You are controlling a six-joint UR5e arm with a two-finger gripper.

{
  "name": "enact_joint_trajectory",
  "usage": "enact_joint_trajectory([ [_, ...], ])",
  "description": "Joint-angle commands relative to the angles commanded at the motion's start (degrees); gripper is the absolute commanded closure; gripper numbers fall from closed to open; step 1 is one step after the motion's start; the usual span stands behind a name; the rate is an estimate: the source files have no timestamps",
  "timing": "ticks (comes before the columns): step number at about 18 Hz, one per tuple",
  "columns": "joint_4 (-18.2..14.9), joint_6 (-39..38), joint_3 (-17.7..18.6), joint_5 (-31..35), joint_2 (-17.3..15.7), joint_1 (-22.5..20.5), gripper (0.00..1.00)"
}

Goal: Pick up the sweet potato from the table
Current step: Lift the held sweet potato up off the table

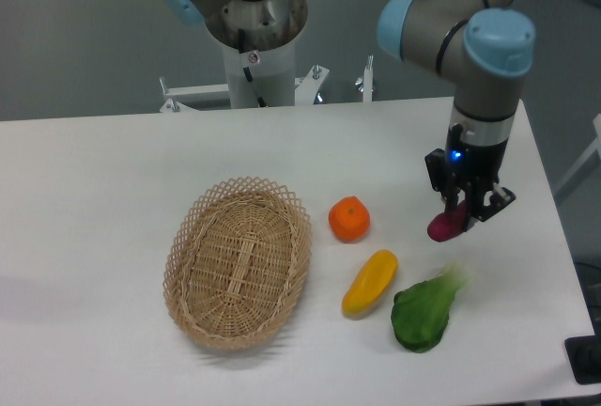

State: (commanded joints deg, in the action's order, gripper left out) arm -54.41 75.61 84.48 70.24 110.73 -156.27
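One gripper (467, 209), clamped on the sweet potato (445, 225) only near its top, could drop it onto the bok choy (424, 310) at six o'clock.

No text, label, brand or number can be read anywhere.

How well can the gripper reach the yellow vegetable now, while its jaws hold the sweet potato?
Probably not yet: the gripper is shut on the sweet potato, though the yellow vegetable lies uncovered nearby.
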Motion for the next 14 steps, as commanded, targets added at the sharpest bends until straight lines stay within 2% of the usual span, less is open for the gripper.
enact_joint_trajectory([
  [4, 0.09, -5.38, -3.00, -2.82, 0.45, 0.00, 0.74],
  [9, 0.00, -8.80, -4.84, -3.44, 0.27, 0.09, 0.74],
  [14, 0.09, -11.80, -4.85, -3.79, -0.17, 0.44, 0.74],
])
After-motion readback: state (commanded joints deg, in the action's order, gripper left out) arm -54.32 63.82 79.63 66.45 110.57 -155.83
